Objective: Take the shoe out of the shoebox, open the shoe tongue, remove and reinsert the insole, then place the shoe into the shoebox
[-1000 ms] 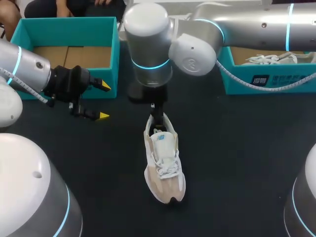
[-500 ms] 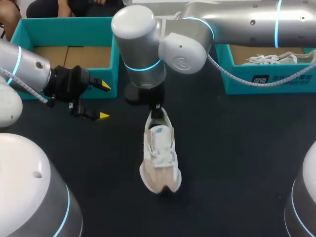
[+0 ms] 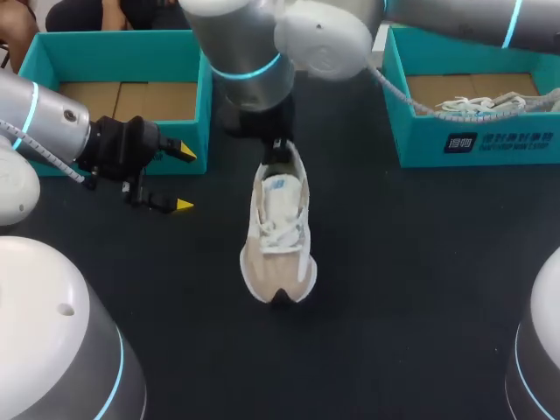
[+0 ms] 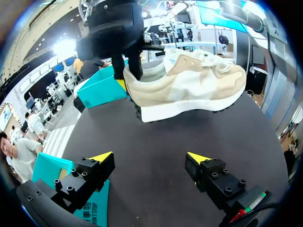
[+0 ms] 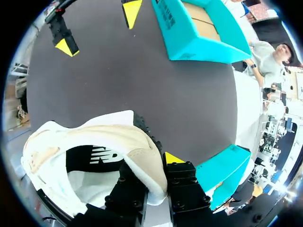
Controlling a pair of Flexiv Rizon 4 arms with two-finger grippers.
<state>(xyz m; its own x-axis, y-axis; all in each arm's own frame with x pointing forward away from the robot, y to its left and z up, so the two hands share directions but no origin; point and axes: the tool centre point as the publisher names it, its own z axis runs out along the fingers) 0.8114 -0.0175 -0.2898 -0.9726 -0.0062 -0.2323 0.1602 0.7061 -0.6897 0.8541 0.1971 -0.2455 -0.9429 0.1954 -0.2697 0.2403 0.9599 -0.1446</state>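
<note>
Bare table (image 3: pixel 420 289) is lying open across the lower middle and right of the frame. The shoe (image 3: pixel 276 236) is hanging at centre, blocking the middle lane, with the right arm (image 3: pixel 262 44) crossing the top. The left gripper (image 3: pixel 185 178), fingers spread, is sitting at left, with a clear gap to the shoe. The left shoebox (image 3: pixel 39 61) and right shoebox (image 3: pixel 472 140) are walling off the upper corners.

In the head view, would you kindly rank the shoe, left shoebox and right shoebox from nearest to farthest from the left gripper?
From the left gripper:
1. The left shoebox, close beside it.
2. The shoe, in the middle, to its right.
3. The right shoebox, far right side.
</note>
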